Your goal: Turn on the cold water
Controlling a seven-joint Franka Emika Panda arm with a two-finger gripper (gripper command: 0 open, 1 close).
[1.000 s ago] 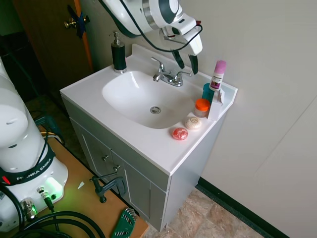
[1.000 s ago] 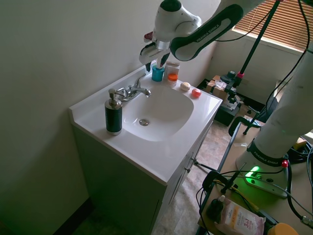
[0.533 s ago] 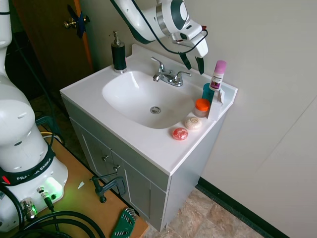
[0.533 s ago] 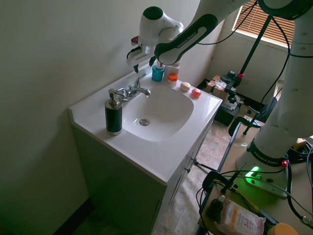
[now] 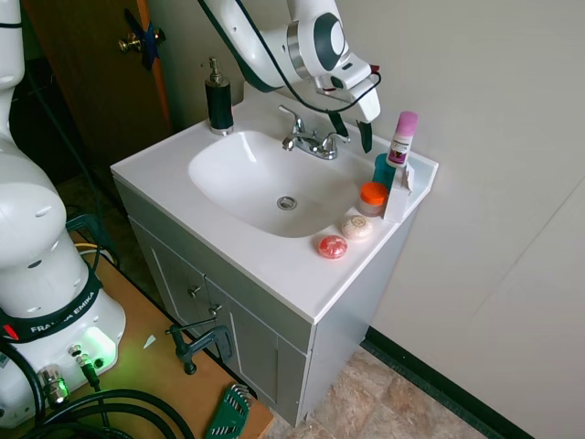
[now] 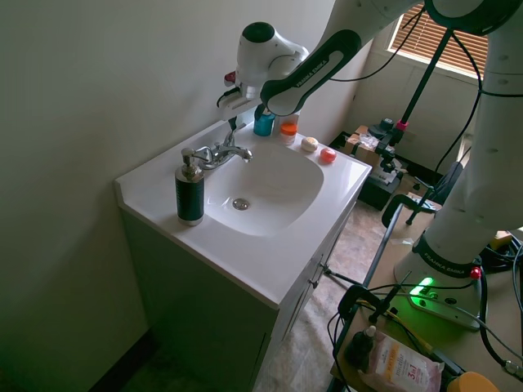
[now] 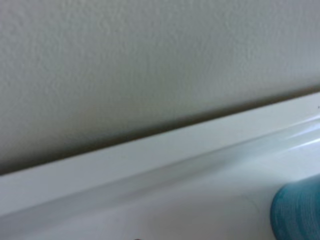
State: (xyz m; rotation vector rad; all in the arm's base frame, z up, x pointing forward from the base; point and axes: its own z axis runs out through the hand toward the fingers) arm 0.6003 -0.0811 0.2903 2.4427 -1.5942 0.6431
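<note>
- First exterior view: the gripper hangs over the back of the white vanity top, fingers pointing down and spread wide with nothing between them
- One dark finger is just behind the right-hand chrome lever of the faucet; the other finger sits between that lever and the teal cup; whether a finger touches the lever cannot be told
- No water shows at the short spout, and the basin around the drain looks dry
- The left-hand lever stands free, and the black pump bottle is at the back corner, well apart from the gripper
- Beside the teal cup are a pink-capped bottle, an orange-lidded jar, a cream round soap and a red round soap
- Second exterior view: the gripper comes down just behind the faucet, next to the wall; its fingers are too small and dark here to read their spread
- The black pump bottle stands near the basin, and the teal cup is beyond the arm
- Wrist view: blurred wall above the white backsplash ledge, with the teal cup at one corner; the faucet is out of view
</note>
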